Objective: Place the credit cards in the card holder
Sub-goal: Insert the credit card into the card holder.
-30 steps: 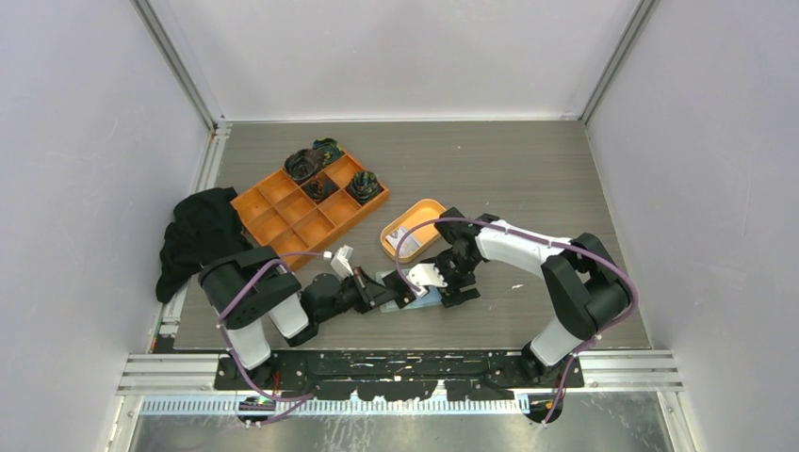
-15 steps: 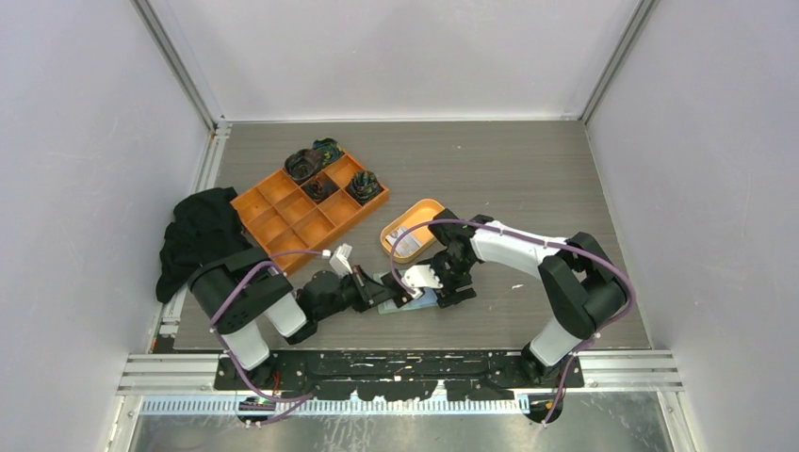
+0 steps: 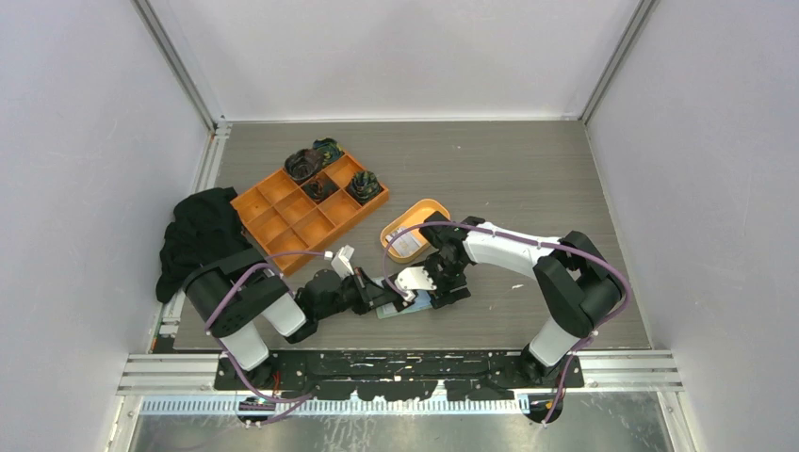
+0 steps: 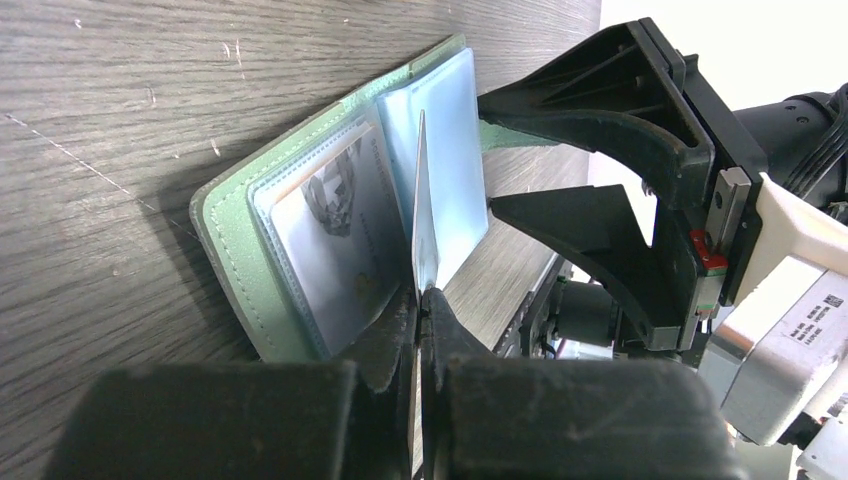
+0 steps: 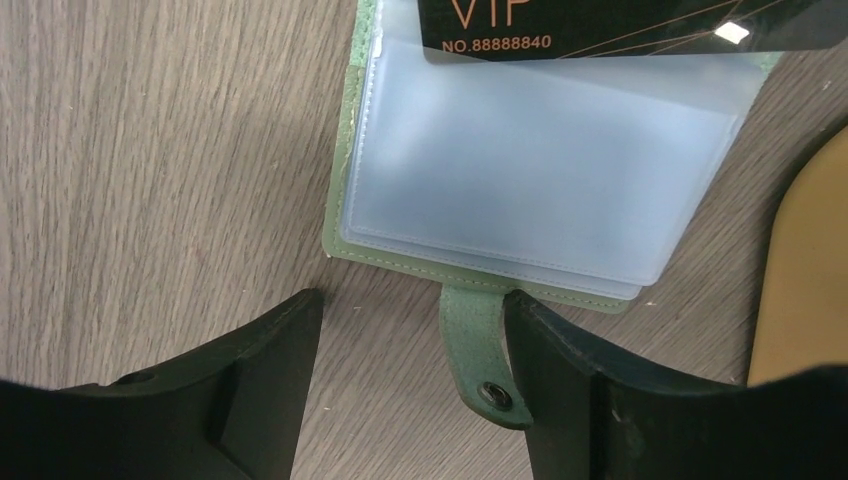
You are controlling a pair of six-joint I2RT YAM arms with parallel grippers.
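Evidently the left gripper [image 4: 420, 300] had its jaws pinched on one edge of a credit card [image 4: 424, 200], holding it roughly flat over the card holder [image 4: 232, 250], which lay open at lower centre of the top view. The right gripper [image 5: 412, 310], jaws spread, straddled the closing tab [image 5: 478, 355], probably to steady it.

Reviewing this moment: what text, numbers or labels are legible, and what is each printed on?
"VIP": on the black card, right wrist view, letter tops cropped.
"NO.88888840": same card, beneath it.
The label behind the right hand, left wrist view: too blurred to read.
The pocketed card in the card holder: a pattern, no legible text.
The card in the orange dish, top view: too small to read.
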